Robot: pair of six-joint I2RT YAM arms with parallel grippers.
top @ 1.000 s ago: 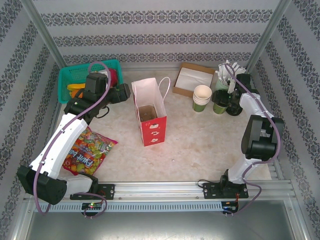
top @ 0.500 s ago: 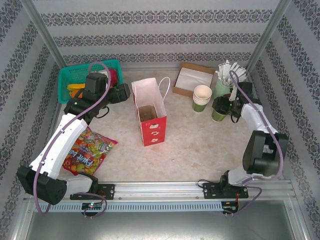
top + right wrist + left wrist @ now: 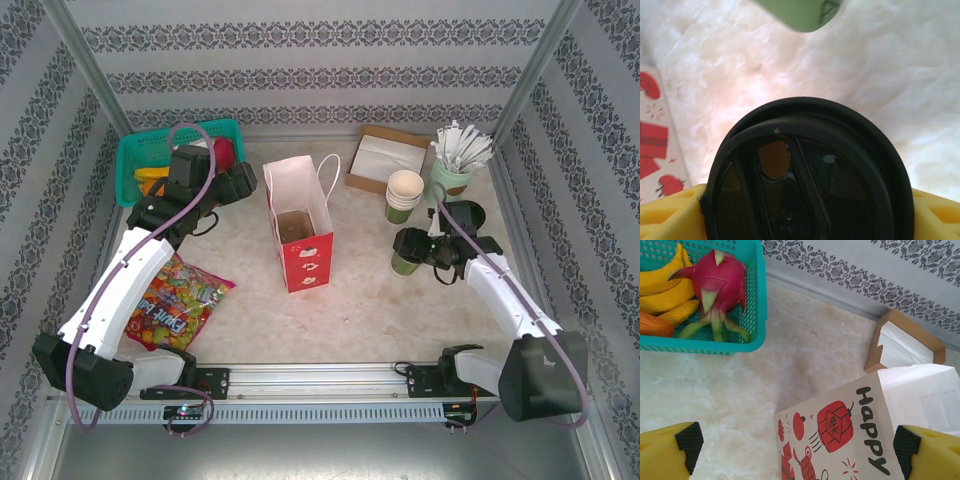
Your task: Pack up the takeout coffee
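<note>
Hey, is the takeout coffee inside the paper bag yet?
No, the takeout coffee is in the right gripper, well to the right of the paper bag and apart from it.

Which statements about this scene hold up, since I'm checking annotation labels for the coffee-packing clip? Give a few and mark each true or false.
1. The paper bag stands upright with its mouth open. True.
2. The takeout coffee is already inside the bag. False: it is gripped by the right end effector, to the right of the bag.
3. The left end effector is open and empty. True.
4. The teal basket holds stacked paper cups. False: it holds bananas and a dragon fruit; the stacked cups stand on the table, right of the bag.
</note>
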